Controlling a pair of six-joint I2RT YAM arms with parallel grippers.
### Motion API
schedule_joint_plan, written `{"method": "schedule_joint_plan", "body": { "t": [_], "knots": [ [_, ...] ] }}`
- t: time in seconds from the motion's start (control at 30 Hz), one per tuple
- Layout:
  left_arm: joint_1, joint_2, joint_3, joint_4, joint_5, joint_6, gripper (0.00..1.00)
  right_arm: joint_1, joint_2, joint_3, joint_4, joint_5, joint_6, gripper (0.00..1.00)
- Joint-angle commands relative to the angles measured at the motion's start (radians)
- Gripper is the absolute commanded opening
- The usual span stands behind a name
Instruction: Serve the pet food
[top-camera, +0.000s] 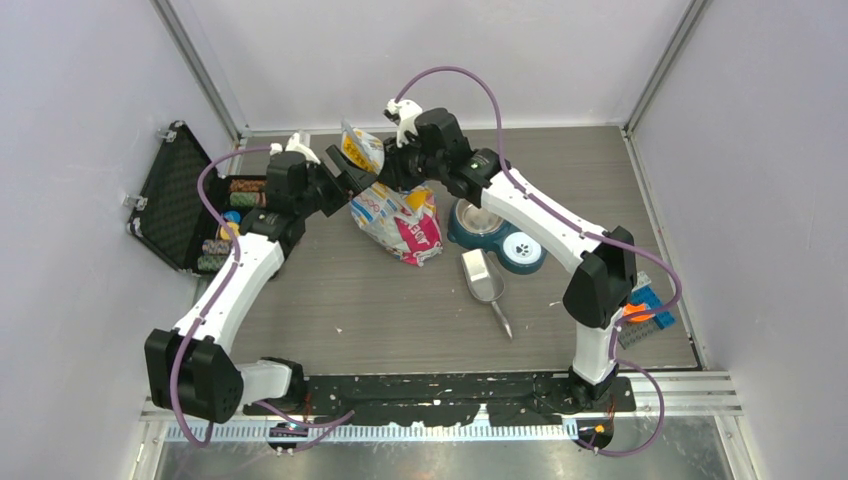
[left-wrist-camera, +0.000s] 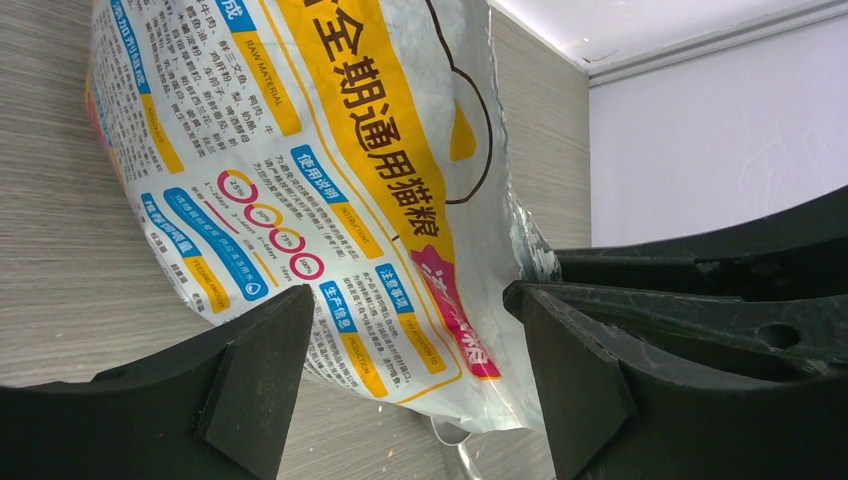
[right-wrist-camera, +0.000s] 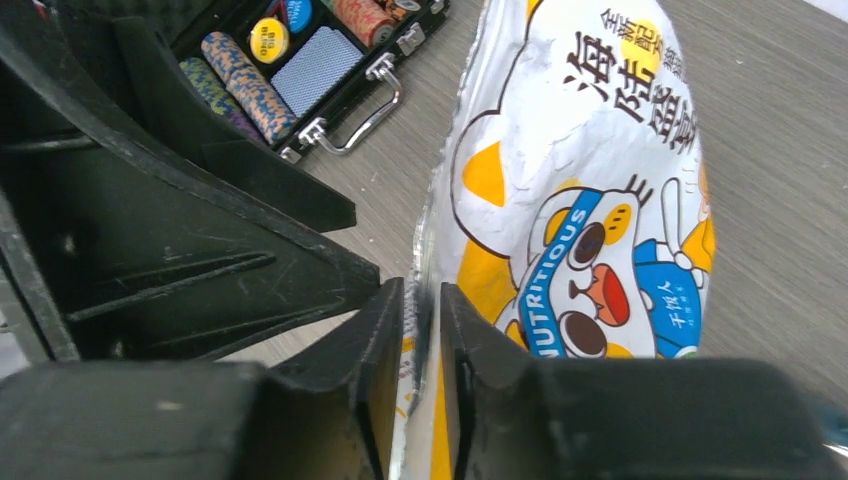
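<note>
We see the right gripper (right-wrist-camera: 422, 300) opening around the raised top edge of the bag (right-wrist-camera: 590, 150), while the left gripper (left-wrist-camera: 408, 295) stands spread, its fingers on either side of the bag's printed face. The pet food itself is hidden inside the bag. The bag rests on a grey wood-grain table (top-camera: 340, 300) between pale walls (top-camera: 420, 60), with a scoop (top-camera: 482, 277) and bowl (top-camera: 495, 235) just beside it.

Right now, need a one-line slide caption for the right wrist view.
Right gripper opens around the edge of the pet food bag over the table, open poker chip case behind.
</note>
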Motion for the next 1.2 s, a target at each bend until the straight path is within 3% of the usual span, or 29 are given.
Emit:
{"method": "schedule_joint_plan", "body": {
  "t": [0.0,0.17,0.77,1.17],
  "knots": [
    [-0.003,-0.015,0.03,0.052,-0.003,-0.009,0.79,0.001,-0.039,0.001,0.036,-0.065,0.054,0.34],
    [-0.002,-0.054,0.005,0.034,-0.074,-0.002,0.79,-0.008,-0.052,-0.006,0.043,-0.043,0.074,0.4],
    [-0.004,-0.033,0.019,0.013,-0.094,0.008,0.79,-0.057,-0.071,-0.05,0.105,-0.031,0.189,0.39],
    [-0.004,-0.024,0.021,0.017,-0.089,0.005,0.79,-0.08,-0.095,-0.084,0.161,-0.102,0.26,0.42]
  ]
}}
